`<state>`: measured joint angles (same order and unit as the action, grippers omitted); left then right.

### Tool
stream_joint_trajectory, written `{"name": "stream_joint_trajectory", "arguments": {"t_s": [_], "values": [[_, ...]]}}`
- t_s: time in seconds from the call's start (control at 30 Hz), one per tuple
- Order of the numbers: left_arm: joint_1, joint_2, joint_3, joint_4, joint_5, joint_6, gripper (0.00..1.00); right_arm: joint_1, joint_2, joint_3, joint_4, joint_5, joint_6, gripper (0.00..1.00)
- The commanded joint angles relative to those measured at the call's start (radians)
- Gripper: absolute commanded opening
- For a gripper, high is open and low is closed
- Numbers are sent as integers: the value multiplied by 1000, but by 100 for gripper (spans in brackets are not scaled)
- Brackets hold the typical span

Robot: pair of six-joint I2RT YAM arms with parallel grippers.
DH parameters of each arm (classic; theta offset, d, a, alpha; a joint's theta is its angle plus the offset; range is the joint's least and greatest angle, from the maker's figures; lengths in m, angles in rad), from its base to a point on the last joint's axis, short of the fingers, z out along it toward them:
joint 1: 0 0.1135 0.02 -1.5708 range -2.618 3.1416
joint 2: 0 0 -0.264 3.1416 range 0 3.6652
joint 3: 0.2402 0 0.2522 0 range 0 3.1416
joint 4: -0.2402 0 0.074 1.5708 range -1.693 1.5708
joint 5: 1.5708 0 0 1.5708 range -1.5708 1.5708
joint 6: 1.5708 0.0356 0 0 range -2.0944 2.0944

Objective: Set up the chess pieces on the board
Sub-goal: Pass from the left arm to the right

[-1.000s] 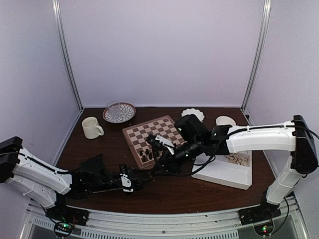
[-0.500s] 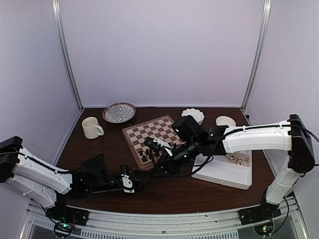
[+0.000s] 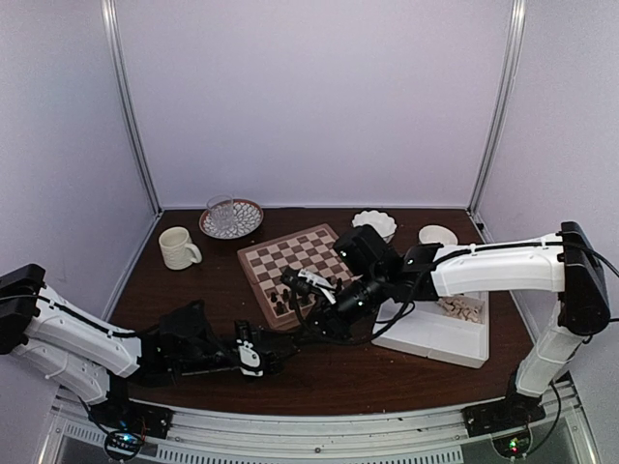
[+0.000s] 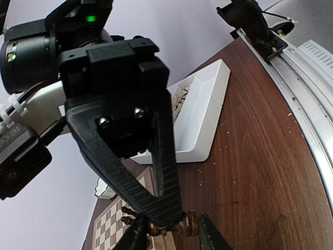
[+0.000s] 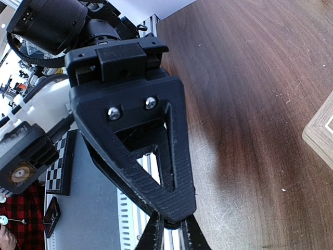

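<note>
Piece point(image 4: 183, 226), dark, is seen lying crosswise between the fingertips of the left gripper point(image 4: 173, 237), with the board point(image 4: 104, 234) just beyond them. Whether it is clamped or merely bracketed cannot be told. If the grip is loose, it could be dropped and lost across the table point(image 4: 260, 156).

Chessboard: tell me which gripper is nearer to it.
Right. The right gripper is just in front of the near edge of the chessboard, by the dark pieces. The left gripper is low over the table, off the chessboard, nearer the arm bases.
</note>
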<state>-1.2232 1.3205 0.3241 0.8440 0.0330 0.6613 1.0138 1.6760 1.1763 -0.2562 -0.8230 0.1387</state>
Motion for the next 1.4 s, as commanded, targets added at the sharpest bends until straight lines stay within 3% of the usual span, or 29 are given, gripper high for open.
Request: {"name": "stream_joint_trajectory", "arguments": {"t_s": [0.0,0.07,0.47,1.0,1.23,1.37], "values": [[-10,11,29,27,13,5,26,-6,-2,18,37,-2,-6,10],[-10,10,30,27,13,3,25,-6,8,21,40,-13,0,19],[-10,9,27,37,9,-2,22,-6,26,24,57,-24,15,25],[-10,20,29,47,5,-10,24,-6,36,14,122,-65,51,13],[-10,21,27,54,-3,-11,38,-6,13,1,120,-29,41,4],[-10,31,27,69,-17,-21,62,-11,-11,-17,116,29,27,3]]}}
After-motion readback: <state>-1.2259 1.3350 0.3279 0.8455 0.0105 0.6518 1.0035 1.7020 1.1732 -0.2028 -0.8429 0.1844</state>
